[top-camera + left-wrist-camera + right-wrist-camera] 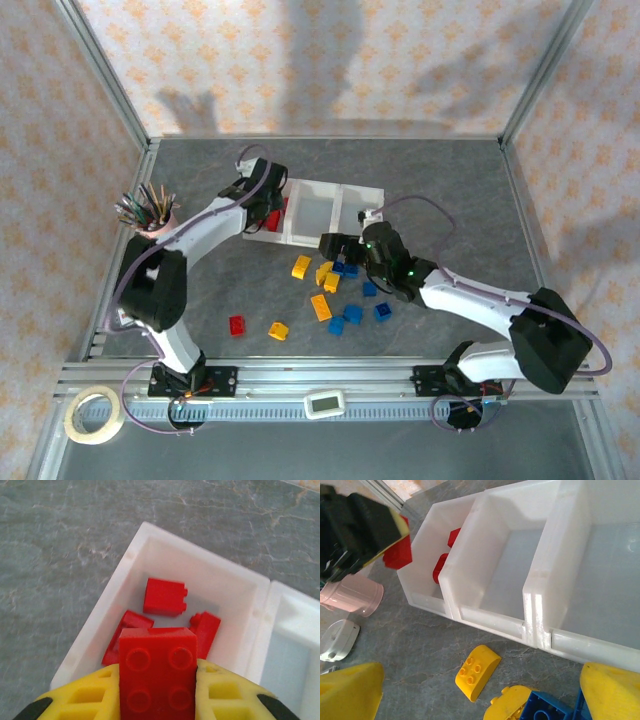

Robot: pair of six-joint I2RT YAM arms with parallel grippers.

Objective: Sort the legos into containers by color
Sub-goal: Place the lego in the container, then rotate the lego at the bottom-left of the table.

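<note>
Cropped edges, covered bricks
Left wrist view: the held red 2x2 brick (157, 675) runs off-frame at 6 o'clock and covers part of a lower red brick (132, 621) in the tray's end compartment (220, 580). Right wrist view: a blue brick (545, 714) is cropped at 6 o'clock, the far-right compartment (610, 565) at 3 o'clock. From above, the left gripper (268, 212) hides much of that end compartment.

One overhead, two close-ups on tray (312, 215)

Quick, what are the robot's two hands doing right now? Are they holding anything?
Left gripper: closed, holding a red lego.
Right gripper: open, holding nothing.
</note>
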